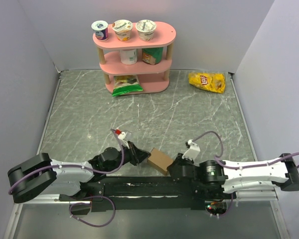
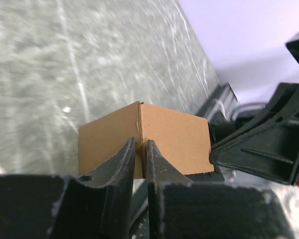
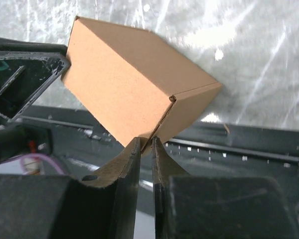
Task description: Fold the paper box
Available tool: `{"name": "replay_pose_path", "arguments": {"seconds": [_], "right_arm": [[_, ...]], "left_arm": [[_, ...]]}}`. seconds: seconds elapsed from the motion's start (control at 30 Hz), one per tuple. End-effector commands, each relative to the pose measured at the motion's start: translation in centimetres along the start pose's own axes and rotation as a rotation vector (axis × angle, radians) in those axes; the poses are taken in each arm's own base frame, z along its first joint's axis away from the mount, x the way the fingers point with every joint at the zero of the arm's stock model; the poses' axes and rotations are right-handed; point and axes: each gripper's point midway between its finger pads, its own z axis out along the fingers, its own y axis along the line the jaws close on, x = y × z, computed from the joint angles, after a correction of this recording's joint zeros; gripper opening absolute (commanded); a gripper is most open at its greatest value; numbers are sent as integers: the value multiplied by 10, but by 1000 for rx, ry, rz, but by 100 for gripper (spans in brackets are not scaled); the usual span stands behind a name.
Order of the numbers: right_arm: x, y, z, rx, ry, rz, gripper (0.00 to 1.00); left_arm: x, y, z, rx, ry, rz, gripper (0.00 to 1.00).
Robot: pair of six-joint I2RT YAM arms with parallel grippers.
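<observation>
The box (image 1: 160, 160) is already closed up into a small brown oblong, so the folding itself looks done and what remains is a final squeeze or a release. It sits at the near edge of the tabletop (image 1: 189, 114), between the two arms, tilted with one corner toward the near side. The left fingers (image 2: 122, 164) are closed to a thin slit with their tips at a vertical edge of the box. The right fingers (image 3: 129, 159) are likewise nearly shut, their tips at its lower corner seam. I cannot tell whether either pair pinches any cardboard. The next move likely calls for easing both arms away gently without popping a flap open.
</observation>
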Motion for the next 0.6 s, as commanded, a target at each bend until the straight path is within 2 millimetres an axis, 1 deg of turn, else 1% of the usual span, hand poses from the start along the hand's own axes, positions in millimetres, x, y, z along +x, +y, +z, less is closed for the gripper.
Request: {"name": "replay_pose_path", "arguments": {"seconds": [0.0, 0.07, 0.1, 0.13, 0.17, 0.2, 0.27, 0.3, 0.33, 0.37, 0.5, 0.57], "right_arm": [[-5, -24, 24, 130, -50, -233, 15], [-10, -20, 33, 121, -75, -263, 15], [-13, -12, 38, 90, -86, -282, 15], [-19, -12, 43, 99, -101, -279, 15], [-20, -10, 49, 97, -103, -291, 15], [-22, -4, 53, 77, -110, -324, 15], [-23, -4, 61, 96, -117, -368, 14], [-25, 2, 61, 97, -120, -397, 14], [-25, 4, 63, 106, -119, -420, 13], [-27, 8, 66, 124, -127, -439, 13], [-29, 7, 69, 161, -141, -471, 11], [-27, 4, 65, 155, -147, -480, 11]], "left_arm": [[40, 70, -26, -236, 83, 50, 17], [36, 71, -27, -231, 52, 56, 18], [31, 75, -27, -253, 22, 62, 18], [29, 78, -27, -265, 10, 65, 17], [24, 77, -26, -258, -17, 66, 18], [22, 79, -26, -264, -33, 68, 18], [14, 83, -28, -280, -94, 55, 17], [6, 78, -25, -261, -135, 48, 17], [0, 80, -23, -269, -160, 64, 17], [-7, 73, -16, -255, -180, 73, 18], [-24, 56, -2, -190, -244, 110, 20], [-21, 59, -5, -187, -243, 113, 21]]}}
